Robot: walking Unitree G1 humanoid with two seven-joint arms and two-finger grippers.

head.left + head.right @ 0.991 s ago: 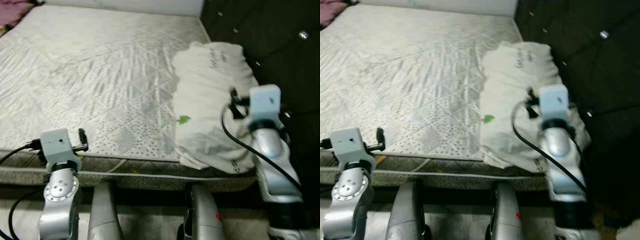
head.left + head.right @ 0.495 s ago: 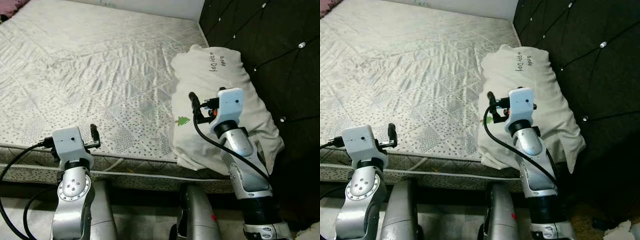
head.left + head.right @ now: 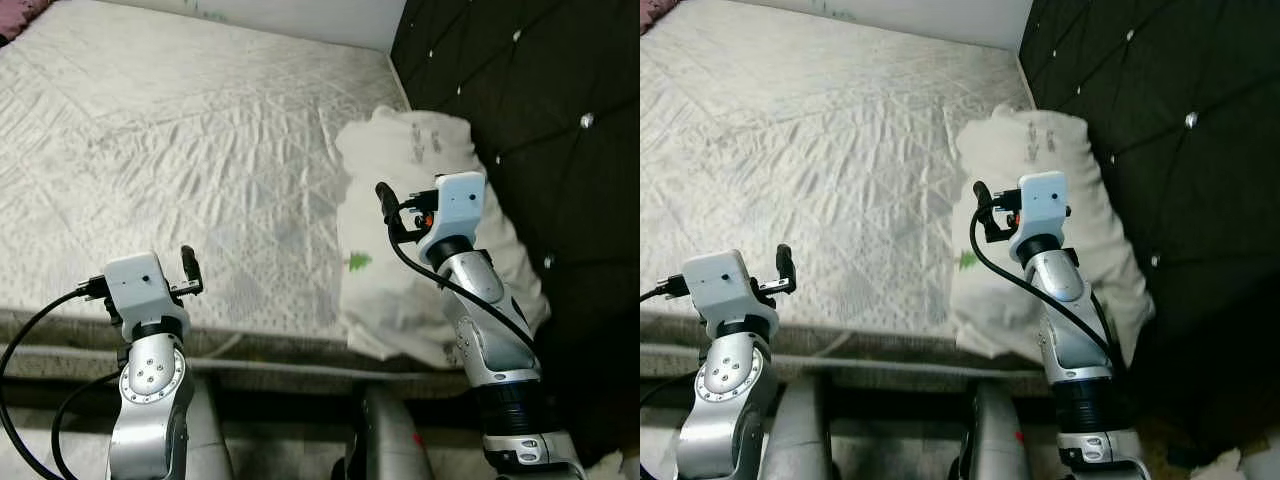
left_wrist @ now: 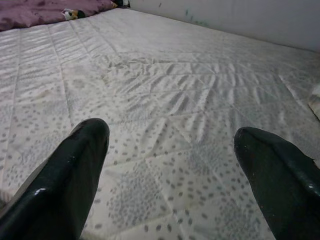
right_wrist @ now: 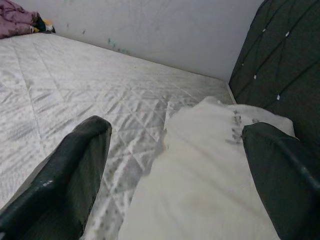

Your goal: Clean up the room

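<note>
A white pillow point(image 3: 400, 150) with a small green tree print lies on the right side of the quilted mattress point(image 3: 200, 130), against the dark tufted headboard point(image 3: 540, 90). My right gripper point(image 3: 388, 215) hovers open just above the pillow's middle; the right wrist view looks along the pillow point(image 5: 210, 165) between the spread fingers point(image 5: 85, 150). My left gripper point(image 3: 188, 270) is open and holds nothing, low over the mattress near its front edge. Its wrist view has bare mattress point(image 4: 170, 100) between the fingers point(image 4: 85, 145).
A purple cloth point(image 4: 45, 10) is bunched at the mattress's far corner by the pale wall point(image 5: 150, 30). Something white and crumpled point(image 3: 612, 466) lies on the floor at the lower right. My legs stand against the bed's front edge point(image 3: 280, 345).
The view has shifted and tilted. My right arm swung left from the pillow's right side to above its middle. My left gripper has barely moved.
</note>
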